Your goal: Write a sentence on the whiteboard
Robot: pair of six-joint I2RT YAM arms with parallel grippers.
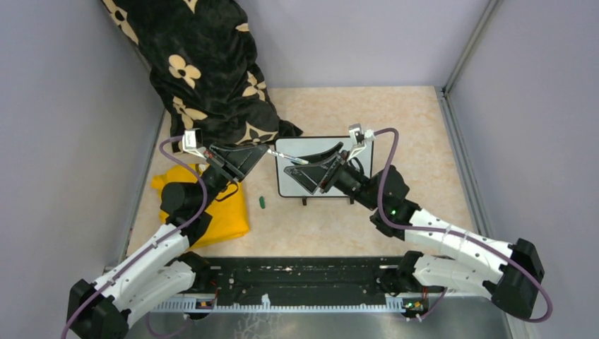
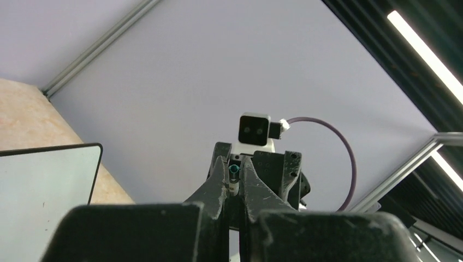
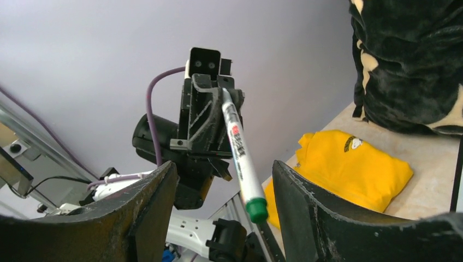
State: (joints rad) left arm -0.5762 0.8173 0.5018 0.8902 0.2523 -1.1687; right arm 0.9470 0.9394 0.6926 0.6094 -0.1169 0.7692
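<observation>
My left gripper [image 2: 233, 173] pinches the marker [image 3: 240, 153]; its green end pokes between my right gripper's [image 3: 224, 170] wide-apart fingers.

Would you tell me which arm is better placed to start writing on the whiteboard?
Left: the left gripper is shut on the marker near the whiteboard; the right gripper is open, holding nothing.

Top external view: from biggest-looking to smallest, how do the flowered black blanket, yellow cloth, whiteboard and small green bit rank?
1. black blanket
2. yellow cloth and whiteboard: they look about alike, and arms partly hide both
3. green bit
</observation>
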